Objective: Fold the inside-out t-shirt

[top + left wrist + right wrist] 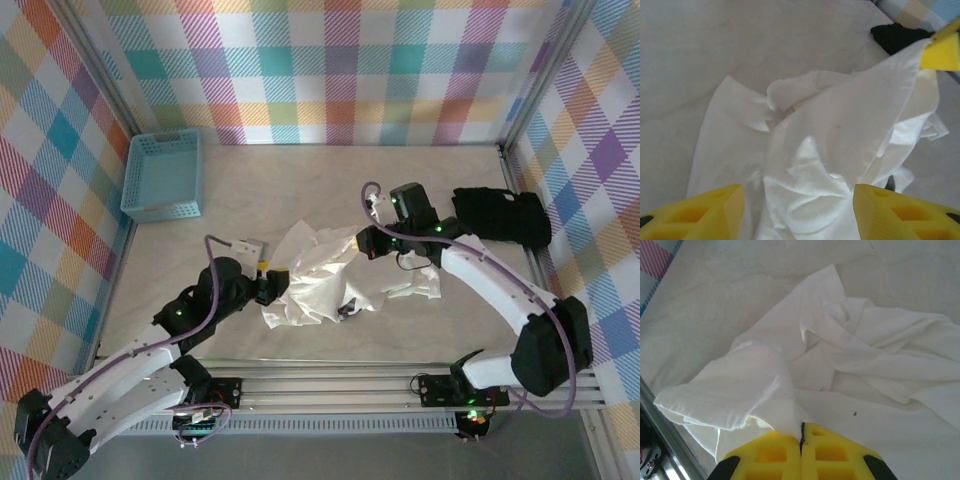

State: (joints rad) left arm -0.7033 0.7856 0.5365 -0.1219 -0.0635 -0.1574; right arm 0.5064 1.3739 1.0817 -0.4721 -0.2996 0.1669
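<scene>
**Top view:** one inside-out t-shirt point(325, 285) lies crumpled mid-table point(300, 180) between two arms bent inward. One blue basket point(163, 175) stands far left and one black garment point(500, 215) lies far right.
**Left wrist view:** the left gripper point(796, 190) has its fingers spread over the cloth, unclamped.
**Right wrist view:** the right gripper point(801, 427) has its fingers clenched on a raised fold.

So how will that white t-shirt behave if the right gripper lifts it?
Probably floppy: the t-shirt lies crumpled in soft folds. Likely light, since one pinch by the right gripper tents it. Lifted, it would probably sag and drag.
</scene>
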